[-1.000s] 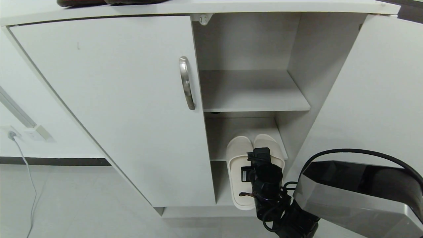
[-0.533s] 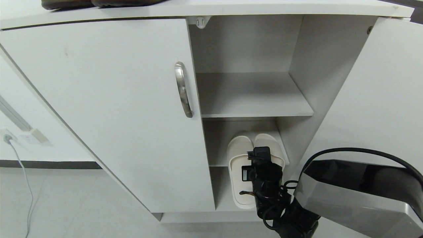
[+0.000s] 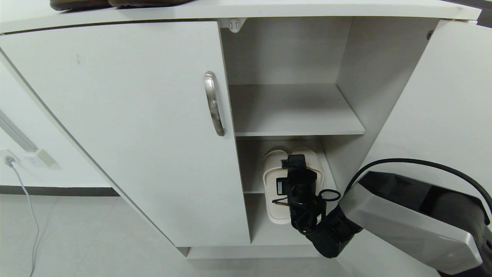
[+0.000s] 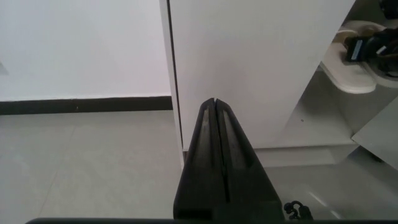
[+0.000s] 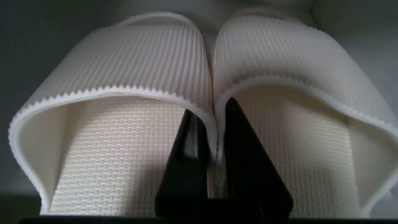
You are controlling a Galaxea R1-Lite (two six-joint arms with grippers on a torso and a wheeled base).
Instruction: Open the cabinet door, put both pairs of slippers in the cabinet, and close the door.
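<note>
Inside cabinet [image 3: 369, 77], below its upper shelf [image 3: 296, 111]: two white slippers [image 3: 273, 181], one pair, side by side, ribbed straps, textured soles, heels sticking out front. Clamped on both straps' inner edges: right gripper [image 5: 214, 134]. Low before cabinet's closed door [image 3: 127, 127]: left gripper [image 4: 215, 109], pressed together, empty. Swung open: other door [image 3: 442, 107].

Slippers [image 3: 275, 209] in cabinet [image 3: 369, 69] beneath shelf [image 3: 292, 109], right of closed door [image 3: 127, 127]

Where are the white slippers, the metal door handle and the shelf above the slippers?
white slippers [image 3: 274, 213], head view, heel of the left slipper
metal door handle [image 3: 213, 104], head view, middle of the bar
shelf [image 3: 292, 110], head view, bare top surface
</note>
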